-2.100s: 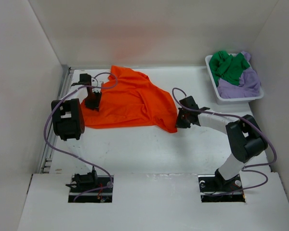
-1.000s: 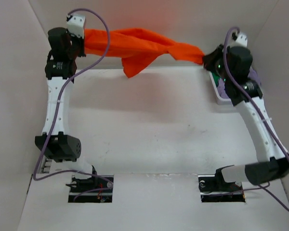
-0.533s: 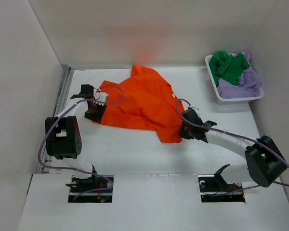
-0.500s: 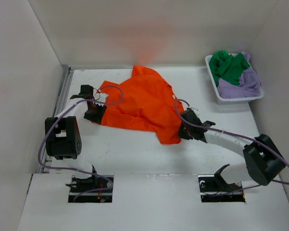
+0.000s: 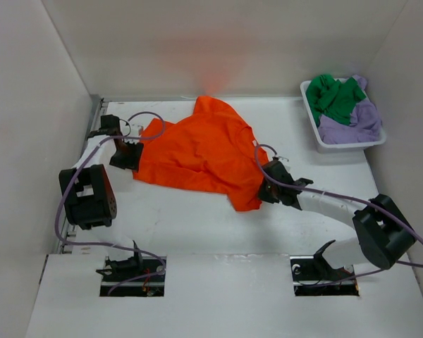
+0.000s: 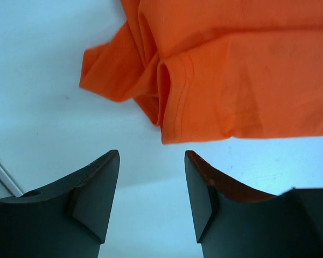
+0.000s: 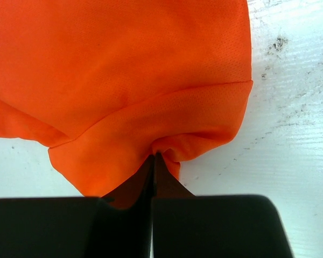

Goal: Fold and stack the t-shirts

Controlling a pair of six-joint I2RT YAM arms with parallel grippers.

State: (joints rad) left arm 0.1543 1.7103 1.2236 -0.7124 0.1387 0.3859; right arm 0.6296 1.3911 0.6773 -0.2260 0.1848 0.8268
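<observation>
Orange shirt (image 5: 197, 151) pinched in right jaws, lying just beyond parted left jaws.

The white table (image 5: 197, 218) carried the orange t-shirt (image 5: 197, 151), spread out rumpled between the left gripper (image 5: 129, 158) and the right gripper (image 5: 263, 191), its bottom hem lying just ahead of the left one, and the white basket (image 5: 349, 145) sat well beyond the right gripper, far to its right.

basket (image 5: 349, 146): white plastic, far right corner | surface (image 5: 197, 225): white, dark specks (image 7: 280, 43) | walls (image 5: 28, 105): plain white, three sides
</observation>
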